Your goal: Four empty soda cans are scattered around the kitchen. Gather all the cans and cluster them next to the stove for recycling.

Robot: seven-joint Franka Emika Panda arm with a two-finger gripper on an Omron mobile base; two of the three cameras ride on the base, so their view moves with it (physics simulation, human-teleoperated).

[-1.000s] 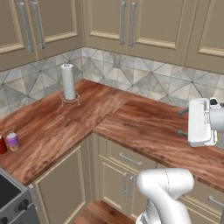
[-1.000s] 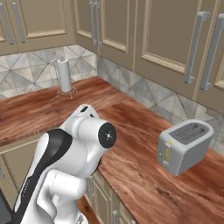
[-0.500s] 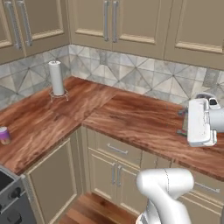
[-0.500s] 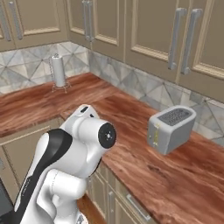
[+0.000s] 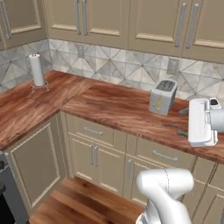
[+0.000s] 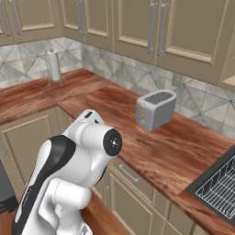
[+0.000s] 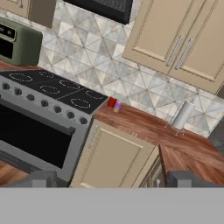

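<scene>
wooden counter (image 5: 109, 105) carries a toaster (image 5: 162, 96), paper-towel roll (image 5: 36, 70) and two soda cans (image 7: 114, 104).

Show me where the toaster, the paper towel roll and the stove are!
toaster (image 6: 155, 109), right base view, on its front side.
paper towel roll (image 5: 36, 70), left base view, middle of the white roll.
stove (image 7: 51, 90), hand view, on the black glass top.

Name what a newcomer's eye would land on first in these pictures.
The grey toaster stands alone on the wooden counter under the cabinets. The white paper-towel roll stands upright in the corner. In the hand view, two soda cans, one red and one pale purple, stand beside the black stove.
</scene>
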